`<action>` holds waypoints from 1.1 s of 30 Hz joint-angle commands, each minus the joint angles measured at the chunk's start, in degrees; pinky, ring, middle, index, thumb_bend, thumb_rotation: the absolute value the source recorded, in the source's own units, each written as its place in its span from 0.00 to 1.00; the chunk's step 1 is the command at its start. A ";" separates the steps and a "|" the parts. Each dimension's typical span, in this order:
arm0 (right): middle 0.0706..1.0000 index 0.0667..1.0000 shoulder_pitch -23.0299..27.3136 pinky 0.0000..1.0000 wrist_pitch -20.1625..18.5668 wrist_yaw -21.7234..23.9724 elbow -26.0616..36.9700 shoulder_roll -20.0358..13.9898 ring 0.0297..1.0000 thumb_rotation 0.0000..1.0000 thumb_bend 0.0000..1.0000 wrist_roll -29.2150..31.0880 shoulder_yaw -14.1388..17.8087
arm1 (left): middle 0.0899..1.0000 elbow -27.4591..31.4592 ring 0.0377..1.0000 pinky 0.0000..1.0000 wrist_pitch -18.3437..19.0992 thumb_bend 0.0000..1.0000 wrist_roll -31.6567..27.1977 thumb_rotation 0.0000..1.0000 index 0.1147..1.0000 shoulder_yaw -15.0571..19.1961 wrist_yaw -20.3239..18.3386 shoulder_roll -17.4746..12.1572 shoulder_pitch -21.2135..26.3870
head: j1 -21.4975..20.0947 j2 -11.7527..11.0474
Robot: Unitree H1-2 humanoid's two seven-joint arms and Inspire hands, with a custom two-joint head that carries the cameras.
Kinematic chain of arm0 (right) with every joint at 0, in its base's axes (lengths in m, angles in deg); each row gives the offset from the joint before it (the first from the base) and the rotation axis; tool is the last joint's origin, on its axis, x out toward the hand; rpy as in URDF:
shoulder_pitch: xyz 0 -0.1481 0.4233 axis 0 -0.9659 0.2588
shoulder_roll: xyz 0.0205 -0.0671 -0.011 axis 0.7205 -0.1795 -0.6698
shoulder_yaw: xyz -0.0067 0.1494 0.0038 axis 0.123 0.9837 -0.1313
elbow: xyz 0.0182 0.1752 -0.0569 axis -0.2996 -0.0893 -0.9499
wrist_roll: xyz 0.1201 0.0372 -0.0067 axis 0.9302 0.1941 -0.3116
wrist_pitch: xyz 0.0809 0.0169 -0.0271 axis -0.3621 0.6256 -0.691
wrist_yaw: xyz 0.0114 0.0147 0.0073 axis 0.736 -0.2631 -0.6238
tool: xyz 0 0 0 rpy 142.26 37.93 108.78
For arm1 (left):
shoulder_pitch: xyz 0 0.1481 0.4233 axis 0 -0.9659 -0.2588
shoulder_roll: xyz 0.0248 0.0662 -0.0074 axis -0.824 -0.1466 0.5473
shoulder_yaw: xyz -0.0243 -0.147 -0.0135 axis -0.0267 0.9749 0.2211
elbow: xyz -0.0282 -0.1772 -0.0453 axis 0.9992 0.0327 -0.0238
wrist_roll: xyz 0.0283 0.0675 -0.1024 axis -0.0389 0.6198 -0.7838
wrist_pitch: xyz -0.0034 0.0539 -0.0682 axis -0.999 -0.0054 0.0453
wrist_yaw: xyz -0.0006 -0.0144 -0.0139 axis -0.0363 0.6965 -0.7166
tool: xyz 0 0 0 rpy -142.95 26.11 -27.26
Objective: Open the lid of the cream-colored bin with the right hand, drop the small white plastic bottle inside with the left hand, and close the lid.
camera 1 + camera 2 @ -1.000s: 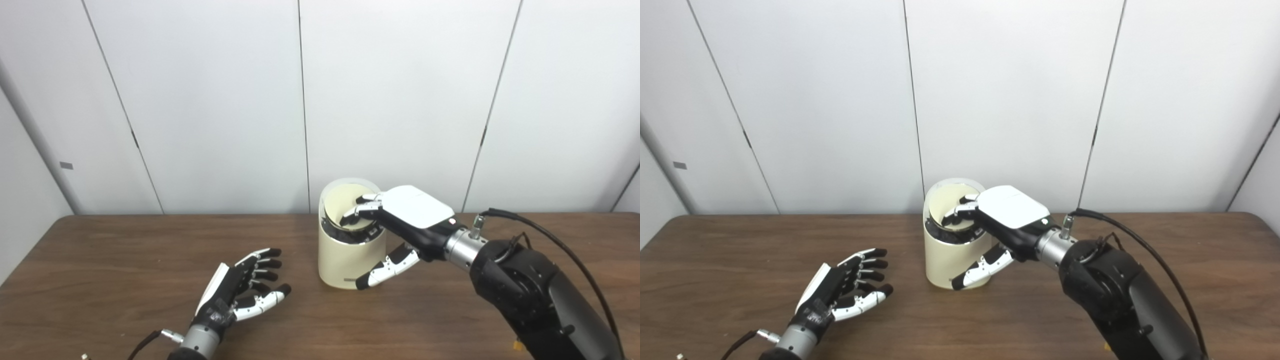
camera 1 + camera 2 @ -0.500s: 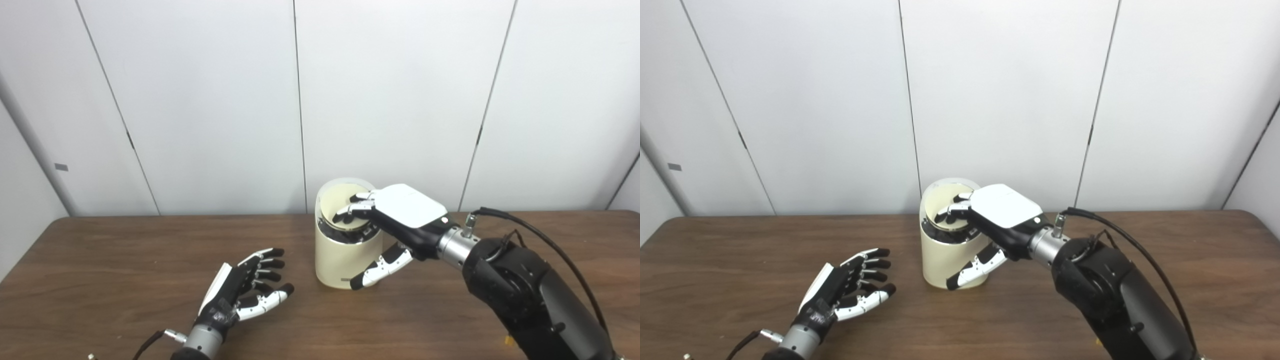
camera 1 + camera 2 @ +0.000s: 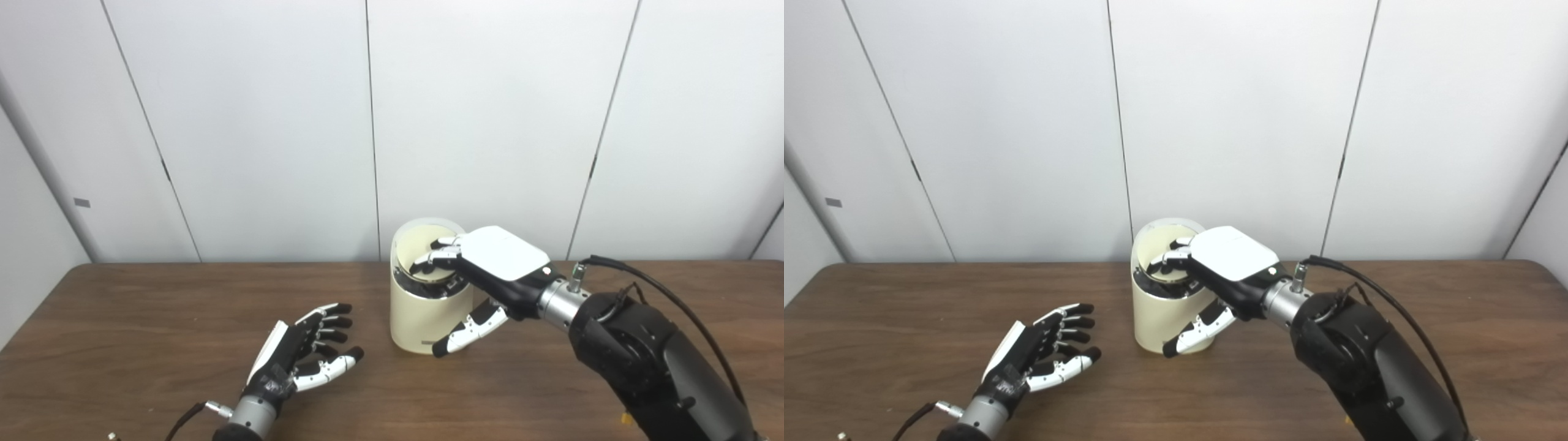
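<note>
Where the wooden table [image 3: 141, 318] meets the white panelled wall [image 3: 257, 122], we see in the left eye view the cream bin [image 3: 422, 318] standing upright near the far edge. Our right hand [image 3: 490, 269] lies over its top, fingers [image 3: 432, 262] resting on the tilted lid [image 3: 416, 245], thumb [image 3: 468, 329] hanging down in front of the bin wall; it grips nothing. That hand hides the right part of the rim. Low on the bin a small dark label [image 3: 429, 342] shows, too small for us to read. Our left hand [image 3: 303, 358] rests on the table well left of the bin, palm facing the bin, fingers spread and empty.

In the right eye view, the bin [image 3: 1157, 318] shows a dark inner rim under the lid [image 3: 1160, 248]. A black cable [image 3: 1372, 294] arcs from the right wrist. We cannot find the bottle in either view.
</note>
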 commanded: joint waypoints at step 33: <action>0.75 0.78 1.79 0.83 -4.03 4.69 -2.06 0.05 0.89 0.55 0.74 -4.30 -1.83 | 0.76 4.24 0.71 0.62 0.91 0.58 0.28 0.25 0.81 0.73 0.41 -0.93 1.09 | 0.55 1.85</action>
